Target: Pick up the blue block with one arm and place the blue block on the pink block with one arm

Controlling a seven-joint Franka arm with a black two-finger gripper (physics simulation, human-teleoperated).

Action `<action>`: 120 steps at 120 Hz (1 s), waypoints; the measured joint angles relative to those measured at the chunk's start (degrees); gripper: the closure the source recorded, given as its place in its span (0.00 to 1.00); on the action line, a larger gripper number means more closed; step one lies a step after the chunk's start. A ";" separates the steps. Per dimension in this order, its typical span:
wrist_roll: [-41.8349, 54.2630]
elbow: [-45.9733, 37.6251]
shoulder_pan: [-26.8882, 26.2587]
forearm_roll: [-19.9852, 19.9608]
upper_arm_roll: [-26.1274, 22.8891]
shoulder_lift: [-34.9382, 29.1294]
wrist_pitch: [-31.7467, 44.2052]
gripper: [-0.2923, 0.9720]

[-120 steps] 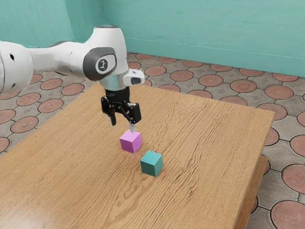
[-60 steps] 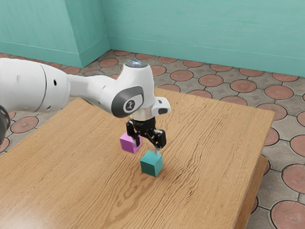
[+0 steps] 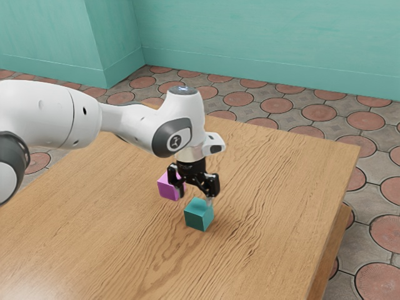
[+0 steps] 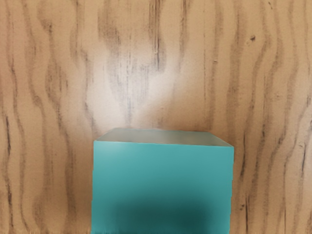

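Observation:
A teal-blue block (image 3: 199,214) rests on the wooden table (image 3: 269,187). My black gripper (image 3: 196,194) hovers right above it, fingers open and straddling its top edge without gripping. Just behind, toward the exterior view's left, sits the pink block (image 3: 167,186), partly hidden by my hand. In the wrist view the blue block (image 4: 162,183) lies directly under the hand on the wood grain.
The table's far edge (image 3: 347,194) drops off toward the exterior view's right. A tiled floor (image 3: 300,103) and teal walls surround the table.
My hand has travelled from above the pink block over to the blue block and come down closer to its top. Neither block has moved.

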 joint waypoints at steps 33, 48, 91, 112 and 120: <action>-0.14 0.59 0.80 0.10 -1.26 1.26 -0.48 0.28; 0.06 0.47 0.81 0.09 -1.42 1.42 -0.56 0.28; 1.07 2.06 1.20 0.71 -1.84 4.30 -0.04 0.29; 1.50 3.77 2.20 1.23 -2.24 6.26 0.07 0.29; 1.64 4.56 2.25 1.30 -2.27 7.29 0.11 0.29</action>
